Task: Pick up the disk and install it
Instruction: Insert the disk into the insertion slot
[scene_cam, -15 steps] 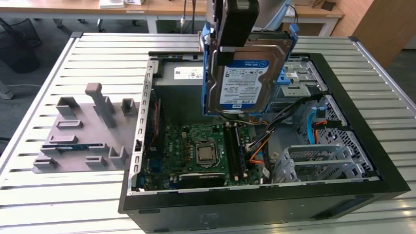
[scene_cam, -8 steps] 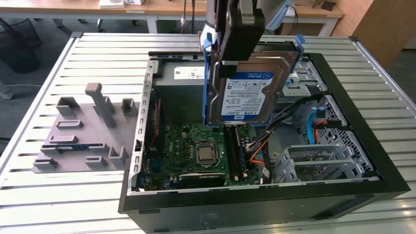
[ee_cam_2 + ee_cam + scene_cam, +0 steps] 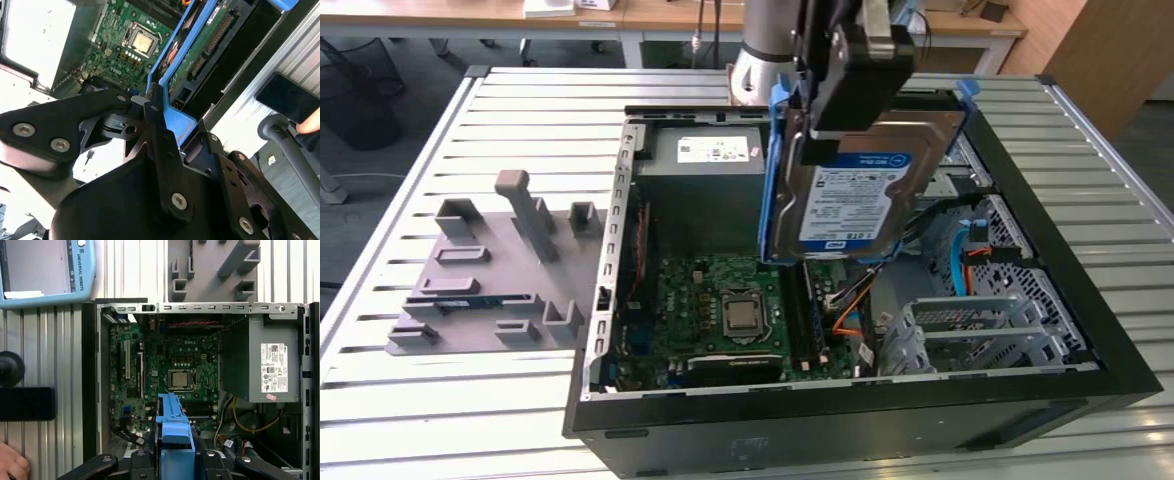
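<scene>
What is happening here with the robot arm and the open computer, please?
The arm's gripper is shut on the disk, gripping it by its blue bracket. It holds the drive upright above the open computer case, over the motherboard. The disk is not yet seated in the case.

the arm comes down steeply from the top of the exterior view, its wrist turned so the gripper points downward. the black fingers are clamped on the upper edge of the disk, which hangs on edge beneath them, lifted in the air. in both wrist views the finger links spread out to either side of the grip
</scene>
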